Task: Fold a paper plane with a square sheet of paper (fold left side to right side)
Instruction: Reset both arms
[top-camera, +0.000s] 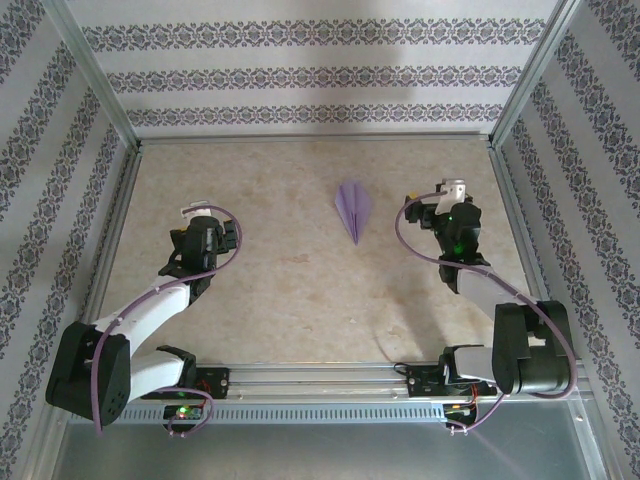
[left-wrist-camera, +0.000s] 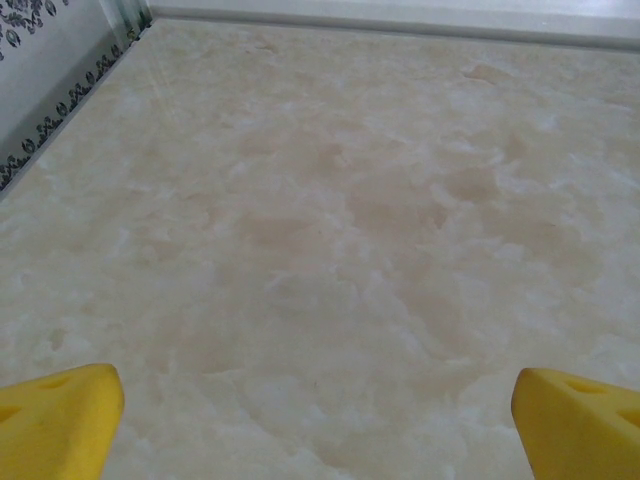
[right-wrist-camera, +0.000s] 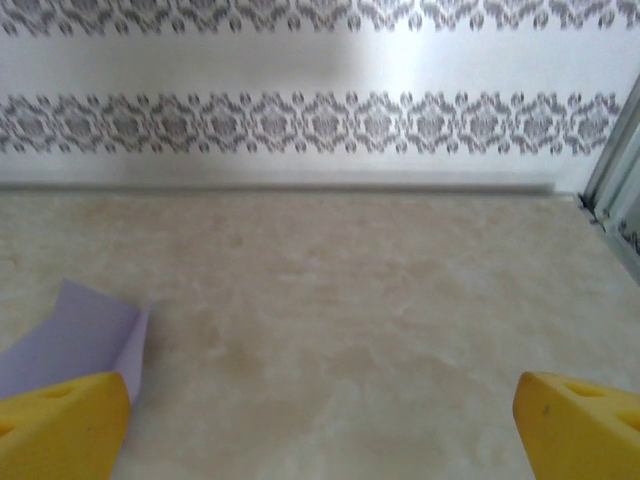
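1. Top view: the paper plane lies on the marbled surface, right of centre, its point toward the near side. The left end effector is well left of it, the right end effector near its right.
2. Left wrist: the left end effector is released, yellow fingers spread wide above the surface.
3. Right wrist: the right end effector is released, grasping nothing. The plane lies beside its left finger.

1 paper plane, 1 L gripper, 1 R gripper, 1 table
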